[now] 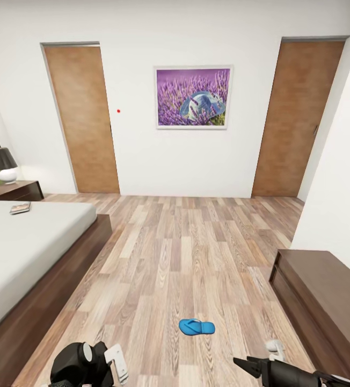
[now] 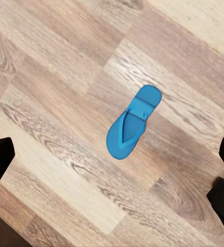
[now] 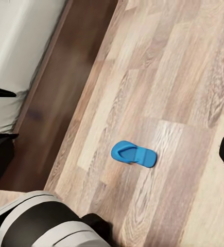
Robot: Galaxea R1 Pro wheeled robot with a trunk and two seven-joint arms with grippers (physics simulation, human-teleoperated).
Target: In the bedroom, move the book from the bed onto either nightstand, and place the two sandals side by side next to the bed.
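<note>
One bright blue sandal (image 1: 196,327) lies flat on the plank floor, out from the bed's (image 1: 30,242) foot end and between my two arms. The left wrist view has this sandal (image 2: 133,122) just beyond my left gripper (image 2: 112,170), whose dark fingers stand wide apart and hold nothing. In the right wrist view the sandal (image 3: 134,154) lies farther off, between the spread fingers of my open right gripper (image 3: 114,154). The book (image 1: 20,207) rests on the mattress near the head end. A nightstand (image 1: 15,191) stands beyond it. Both grippers (image 1: 113,365) (image 1: 255,361) hover low at the head view's bottom.
A long low dark cabinet (image 1: 325,295) runs along the right wall. Two brown doors (image 1: 84,118) (image 1: 298,118) and a lavender picture (image 1: 192,97) are on the far wall. A lamp (image 1: 3,164) stands on the nightstand. Open floor stretches between bed and cabinet.
</note>
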